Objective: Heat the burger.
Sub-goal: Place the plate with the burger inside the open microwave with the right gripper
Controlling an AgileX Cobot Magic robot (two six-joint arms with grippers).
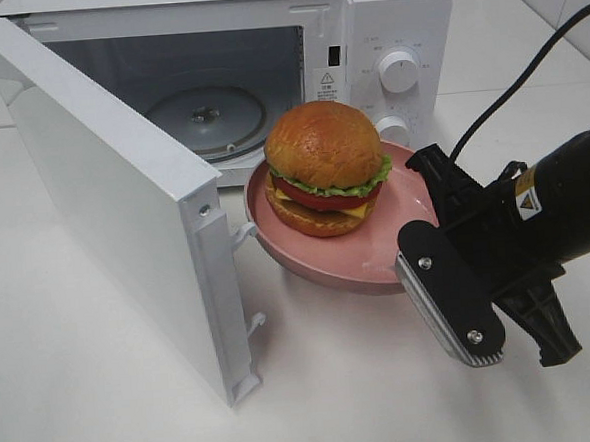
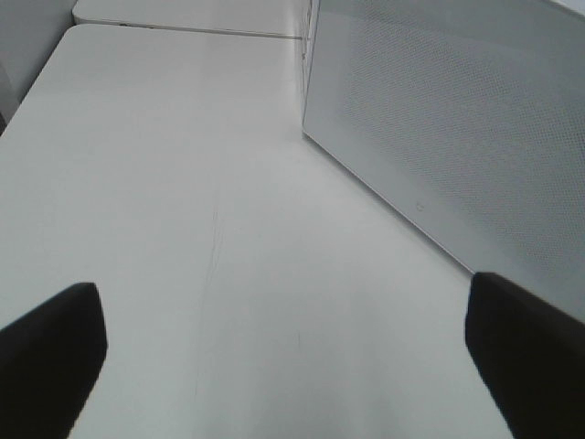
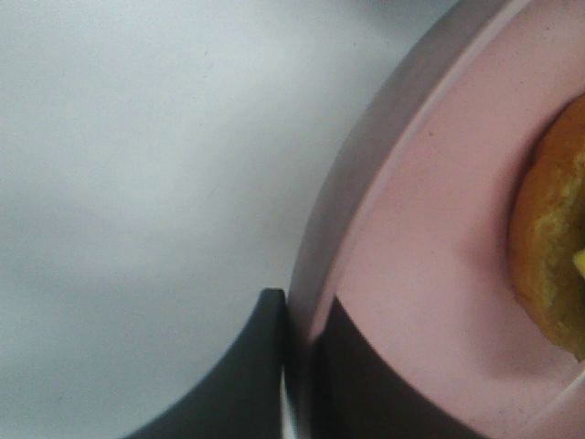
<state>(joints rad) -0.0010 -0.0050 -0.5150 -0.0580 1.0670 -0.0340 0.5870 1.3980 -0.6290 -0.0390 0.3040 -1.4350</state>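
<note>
Microwave (image 1: 395, 19), door open, on the bench (image 1: 95, 393); pink plate (image 1: 377, 248) before its mouth, stiff, rim pinched in my closed right jaws; burger (image 1: 323, 149) on it, probably light, soft, slide-prone, so carry level by the plate; left jaws wide, empty.

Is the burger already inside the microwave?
No. The burger sits on the pink plate outside the microwave, in front of its open cavity.

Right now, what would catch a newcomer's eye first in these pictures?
A glossy burger sits on a pink plate just in front of the open microwave, its door swung wide to the left. The right gripper pinches the plate's right rim.
</note>
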